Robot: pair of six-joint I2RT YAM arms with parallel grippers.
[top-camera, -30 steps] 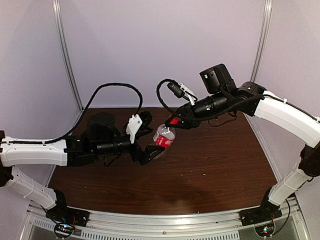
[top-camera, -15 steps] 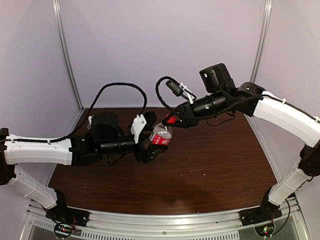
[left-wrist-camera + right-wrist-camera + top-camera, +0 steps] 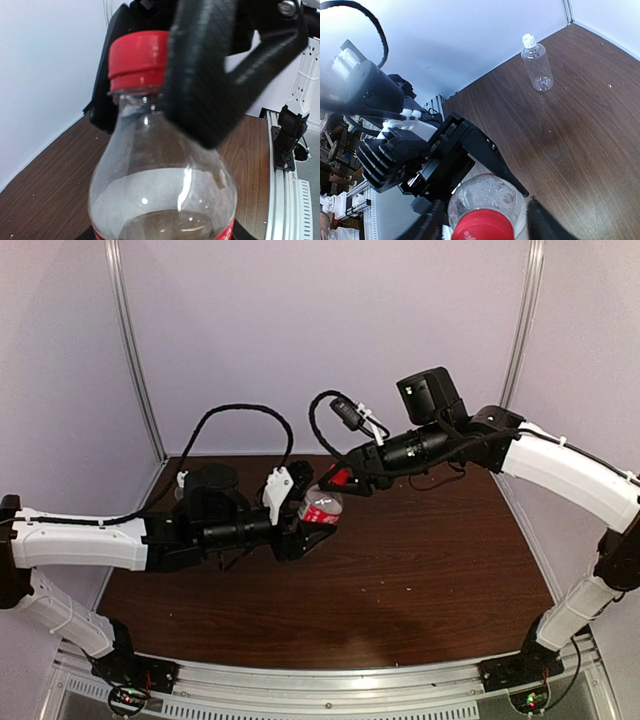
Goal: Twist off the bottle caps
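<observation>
A small clear bottle (image 3: 324,508) with a red label band sits between the fingers of my left gripper (image 3: 316,518), which is shut on its body. In the left wrist view the bottle (image 3: 160,190) fills the frame, and its red cap (image 3: 137,57) is on the neck. My right gripper (image 3: 485,225) straddles the red cap (image 3: 482,227) and is open, with a gap on each side between its fingers (image 3: 427,225) and the cap. One black right finger (image 3: 200,85) crosses in front of the neck. A taller plain bottle (image 3: 537,67) with a white cap (image 3: 528,40) stands apart on the table.
The brown wooden table (image 3: 420,560) has pale walls at the back and on both sides. A metal rail (image 3: 330,680) runs along the near edge by the arm bases. A black cable (image 3: 235,415) loops above the left arm.
My right gripper has opened off the red cap. My left gripper has closed in on the bottle's body. The bottle and both grippers have shifted slightly.
</observation>
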